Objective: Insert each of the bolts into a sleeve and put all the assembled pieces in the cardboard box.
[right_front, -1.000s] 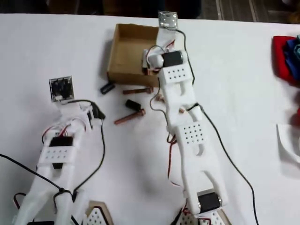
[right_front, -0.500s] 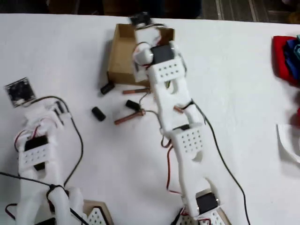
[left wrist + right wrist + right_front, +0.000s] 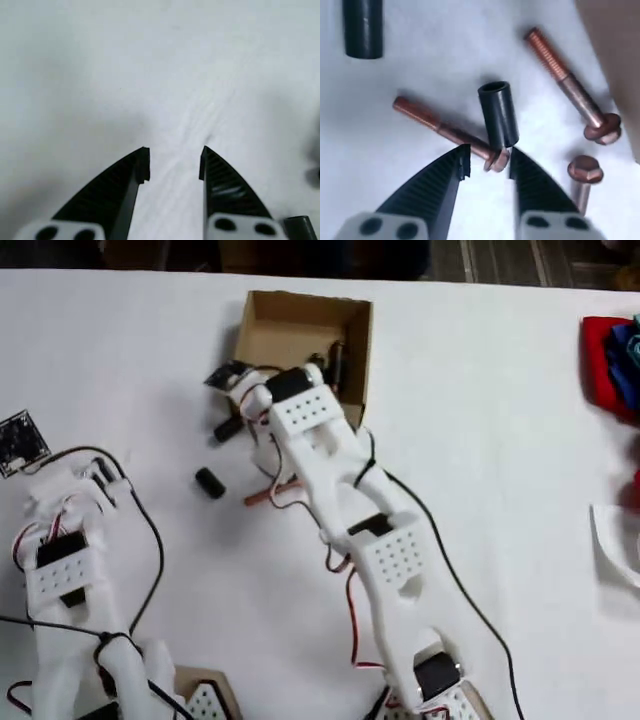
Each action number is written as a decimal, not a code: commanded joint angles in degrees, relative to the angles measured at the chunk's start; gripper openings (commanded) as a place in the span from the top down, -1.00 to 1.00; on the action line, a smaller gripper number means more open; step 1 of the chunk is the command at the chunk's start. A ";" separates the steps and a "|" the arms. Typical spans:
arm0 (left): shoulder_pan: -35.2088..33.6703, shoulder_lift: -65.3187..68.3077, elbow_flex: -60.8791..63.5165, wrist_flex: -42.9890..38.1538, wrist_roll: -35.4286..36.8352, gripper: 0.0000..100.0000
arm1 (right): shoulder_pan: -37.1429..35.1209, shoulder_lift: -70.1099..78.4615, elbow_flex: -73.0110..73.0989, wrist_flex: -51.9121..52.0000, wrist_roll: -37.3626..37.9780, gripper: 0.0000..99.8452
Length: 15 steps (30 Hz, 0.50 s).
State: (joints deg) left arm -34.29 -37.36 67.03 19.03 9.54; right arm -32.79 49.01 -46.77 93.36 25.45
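Lining up on a copper-coloured flanged bolt, by my reading: the right gripper hangs low with its jaws narrowly parted either side of the bolt's head, nothing held. A black cylindrical sleeve lies on its side with one end against that head. Best to close on the shank just behind the flange and keep off the sleeve, which looks likely to roll. A second bolt, a third and another sleeve lie close by, all loose on the white table, just near-left of the open cardboard box. The right arm stretches from the near edge toward the box's near-left corner, wrist pitched down. The left gripper, at far left, is moderately open over bare table.
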 commanded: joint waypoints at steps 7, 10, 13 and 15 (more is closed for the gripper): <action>-0.26 -1.41 -2.77 -0.18 0.09 0.63 | 0.31 2.59 -0.18 -6.64 1.67 0.70; -0.26 -1.41 -2.77 -0.18 0.09 0.63 | 0.13 4.09 -0.18 -7.60 1.67 0.70; -0.26 -1.41 -2.77 -0.18 0.09 0.63 | -0.13 5.85 -0.18 -8.57 1.67 0.70; -0.26 -1.32 -2.77 -0.18 0.09 0.63 | -0.13 6.73 -0.18 -8.40 1.67 0.74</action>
State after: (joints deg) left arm -34.29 -37.36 67.03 19.03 9.54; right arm -32.88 55.16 -47.03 85.54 26.68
